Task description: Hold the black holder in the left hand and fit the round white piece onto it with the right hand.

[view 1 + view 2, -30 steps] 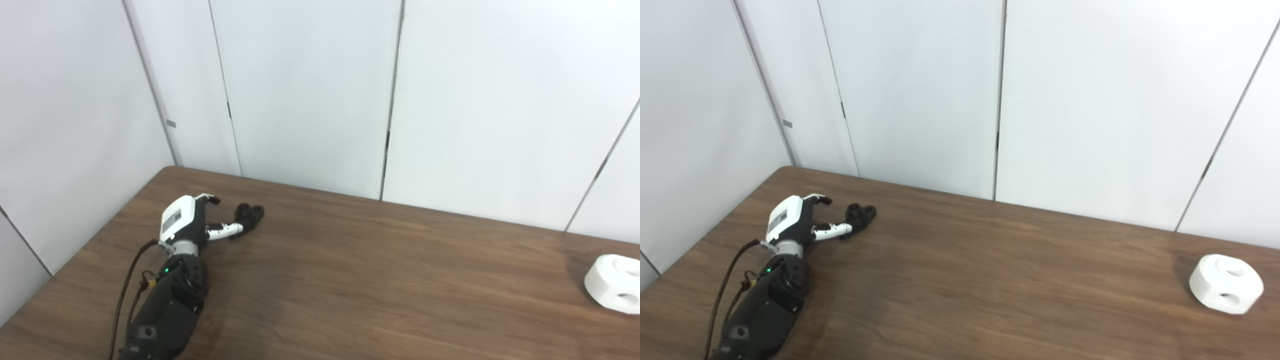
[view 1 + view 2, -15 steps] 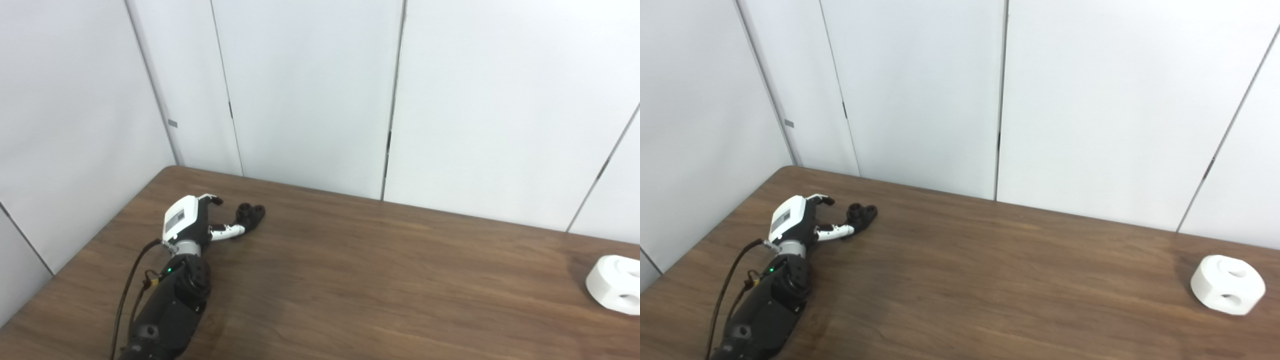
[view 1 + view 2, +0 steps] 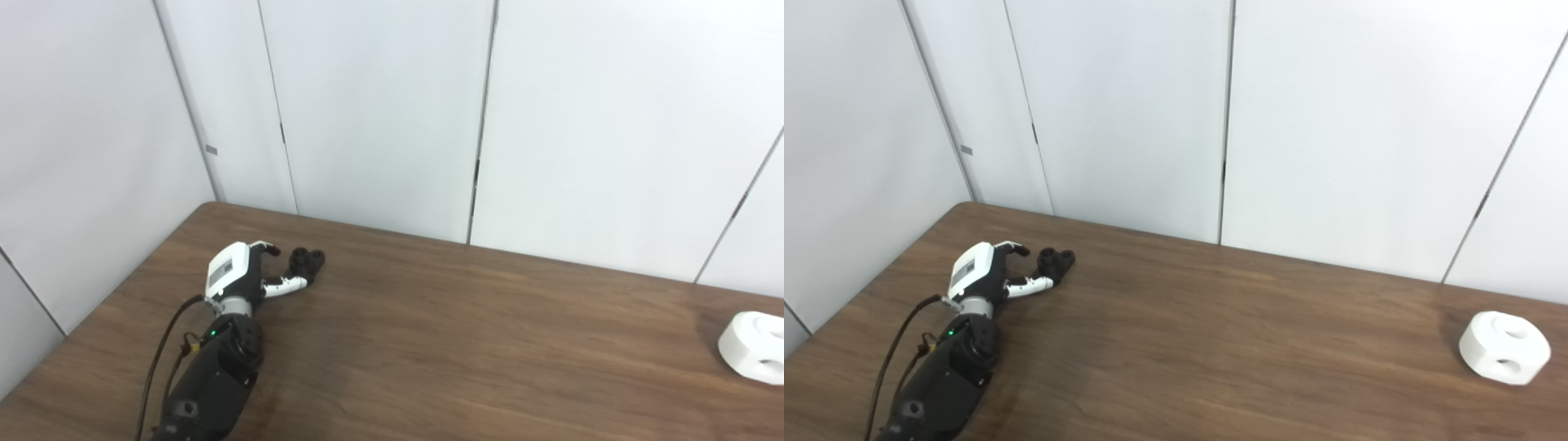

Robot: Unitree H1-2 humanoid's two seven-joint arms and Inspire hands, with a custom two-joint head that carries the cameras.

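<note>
A small black holder (image 3: 307,262) with two round knobs lies on the brown table (image 3: 465,343) at the far left. My left hand (image 3: 245,275) reaches toward it, open, with fingers spread. Its thumb lies at the near side of the holder and its fingers curl to the left of it; the holder sits in front of the palm, not grasped. The round white piece (image 3: 1504,346), a thick disc with holes, rests far off at the right edge of the table. My right hand is out of both views.
White wall panels (image 3: 380,116) stand behind the table's far edge and along its left side. A black cable (image 3: 156,367) runs along my left forearm.
My left hand has crept to the right, closer to the black holder. The holder and the white piece stayed put.
</note>
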